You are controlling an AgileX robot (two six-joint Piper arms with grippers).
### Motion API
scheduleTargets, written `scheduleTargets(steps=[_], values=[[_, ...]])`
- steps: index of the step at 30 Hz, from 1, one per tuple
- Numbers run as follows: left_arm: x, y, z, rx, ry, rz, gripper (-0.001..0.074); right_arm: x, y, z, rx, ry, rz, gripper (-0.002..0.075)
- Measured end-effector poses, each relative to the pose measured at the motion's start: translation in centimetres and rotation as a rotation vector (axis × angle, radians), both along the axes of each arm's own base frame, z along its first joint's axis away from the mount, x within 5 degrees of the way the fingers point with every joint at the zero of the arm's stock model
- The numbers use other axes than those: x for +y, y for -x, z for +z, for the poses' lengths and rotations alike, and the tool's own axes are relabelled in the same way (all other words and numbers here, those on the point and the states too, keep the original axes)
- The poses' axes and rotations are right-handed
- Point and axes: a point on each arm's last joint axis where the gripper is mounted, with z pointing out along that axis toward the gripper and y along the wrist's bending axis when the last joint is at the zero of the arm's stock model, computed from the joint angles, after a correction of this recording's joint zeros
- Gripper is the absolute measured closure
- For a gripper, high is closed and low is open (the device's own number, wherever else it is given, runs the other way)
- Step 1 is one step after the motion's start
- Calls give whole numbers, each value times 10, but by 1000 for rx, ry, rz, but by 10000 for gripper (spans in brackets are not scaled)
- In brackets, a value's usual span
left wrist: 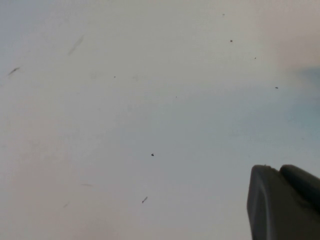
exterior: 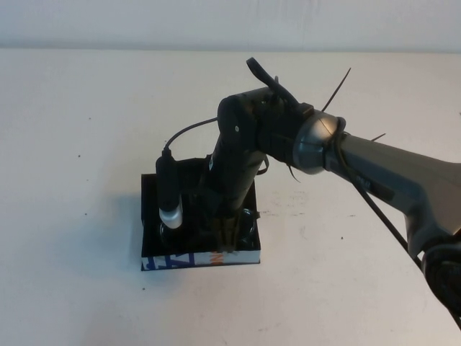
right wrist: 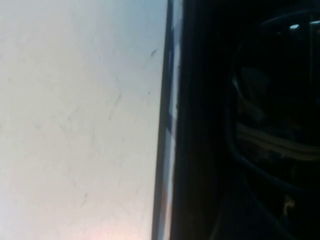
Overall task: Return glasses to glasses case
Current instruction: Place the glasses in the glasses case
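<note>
The black glasses case lies open on the white table, its blue, white and orange printed side facing me. My right gripper reaches straight down into the case, and its arm hides most of the inside. The black-framed glasses lie in the case under the gripper, with only rounded frame parts showing on either side of it. In the right wrist view a reflective lens sits very close, beside the case wall. My left gripper is shut and empty over bare table, out of the high view.
The right arm stretches in from the right edge, with a cable looping over the case. White table surrounds the case on all sides.
</note>
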Motion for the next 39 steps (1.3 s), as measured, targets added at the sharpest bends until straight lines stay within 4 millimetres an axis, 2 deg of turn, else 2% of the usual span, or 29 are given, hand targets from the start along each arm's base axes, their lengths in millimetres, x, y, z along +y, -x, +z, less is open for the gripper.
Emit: scheduleTargets(steps=[6,20,23,30,34,39], values=[[0,0,0,0,0,0,736,8,4,1,-9,-37,3,504],[0,0,0,0,0,0,736,3,6,1,-5,26,30,506],[0,0,0,0,0,0,736,3,6,1,-6,28,30,483],[0,0,0,0,0,0,736,3,6,1,-9,31,31,312],[0,0,0,0,0,0,736,2,6,3,-15,31,32,301],[0,0,0,0,0,0,736,-1,7,15,-40,37,39,328]])
